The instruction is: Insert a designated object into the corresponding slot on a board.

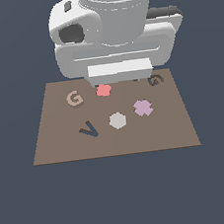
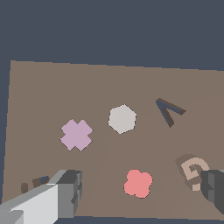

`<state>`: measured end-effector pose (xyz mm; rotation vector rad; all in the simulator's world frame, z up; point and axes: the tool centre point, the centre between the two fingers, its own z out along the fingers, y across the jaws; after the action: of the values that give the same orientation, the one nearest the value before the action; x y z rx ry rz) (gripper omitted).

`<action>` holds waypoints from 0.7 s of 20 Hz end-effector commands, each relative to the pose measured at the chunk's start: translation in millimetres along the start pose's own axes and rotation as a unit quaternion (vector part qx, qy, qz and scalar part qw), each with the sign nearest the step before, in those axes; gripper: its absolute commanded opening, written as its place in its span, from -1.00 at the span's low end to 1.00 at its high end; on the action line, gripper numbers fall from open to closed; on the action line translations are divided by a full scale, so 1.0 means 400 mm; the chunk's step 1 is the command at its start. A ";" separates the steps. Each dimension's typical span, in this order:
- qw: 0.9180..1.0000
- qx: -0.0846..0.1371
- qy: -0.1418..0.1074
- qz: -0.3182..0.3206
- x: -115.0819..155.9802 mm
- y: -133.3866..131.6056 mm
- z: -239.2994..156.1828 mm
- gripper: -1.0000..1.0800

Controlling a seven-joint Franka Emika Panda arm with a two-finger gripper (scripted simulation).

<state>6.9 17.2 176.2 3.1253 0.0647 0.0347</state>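
Wrist view shows you the tool [image 2: 142, 197] with fingers spread apart, holding nothing. Your tan G [image 2: 193, 169] lies flat on the board [image 2: 87, 83], partly hidden by one finger [image 2: 214, 190].

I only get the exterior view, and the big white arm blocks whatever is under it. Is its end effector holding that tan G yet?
Observer: No. In the wrist view the end effector is open with nothing gripped, and the tan G lies flat on the board.
Operator: So what is under it?
Observer: The red lobed shape lies on the board between the two fingers.
Operator: How close is the G?
Observer: One dark fingertip overlaps the G's edge in the wrist picture. I cannot tell whether they touch.
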 end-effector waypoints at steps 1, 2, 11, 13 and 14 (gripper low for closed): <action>1.000 0.000 0.000 0.000 0.000 0.000 0.000 0.92; 1.000 0.000 0.000 0.000 0.000 0.001 0.000 0.92; 1.000 0.001 -0.001 -0.022 -0.026 0.032 0.033 0.92; 1.000 0.002 -0.001 -0.031 -0.036 0.047 0.048 0.92; 0.999 0.002 -0.002 -0.037 -0.042 0.055 0.056 0.92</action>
<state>-5.3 -0.8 158.5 3.1244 0.1572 0.0308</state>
